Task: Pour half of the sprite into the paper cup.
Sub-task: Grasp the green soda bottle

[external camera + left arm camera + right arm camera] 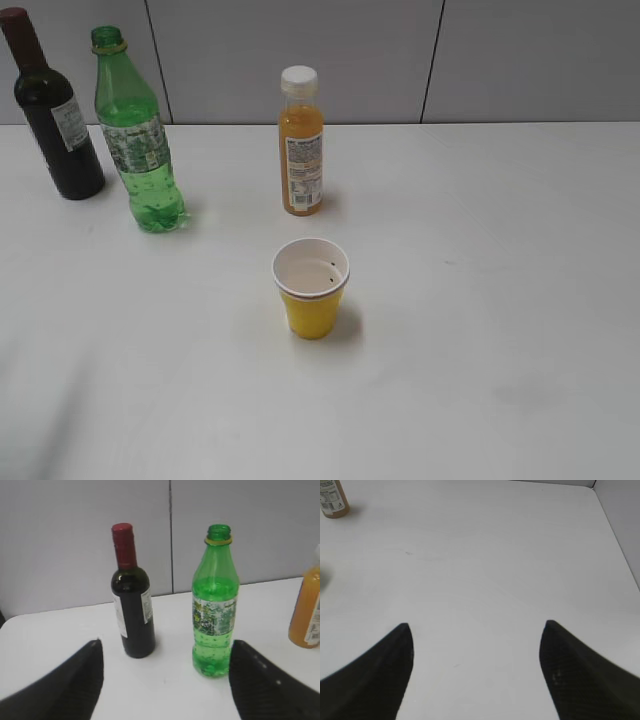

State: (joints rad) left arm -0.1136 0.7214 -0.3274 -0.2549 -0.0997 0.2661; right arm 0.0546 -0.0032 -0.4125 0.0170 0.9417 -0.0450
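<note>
**White table, uncapped sprite waiting**

White table (pixel 480 330) holds the sprite (pixel 139 150) far left, just beside a wine bottle (pixel 55 120); paper cup (pixel 311 287) centre. Your left claw (pixel 165 680) and right claw (pixel 476 670) gape, released. Crowd the neighbour and you may topple it.

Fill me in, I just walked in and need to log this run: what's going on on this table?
Nothing is being handled yet. The sprite stands upright and uncapped at the back left of the table, beside a dark wine bottle. An orange juice bottle stands near the middle, with the paper cup in front of it, apparently empty. The left hand is open, facing the sprite and wine bottle without touching either. The right hand is open over bare table.
</note>
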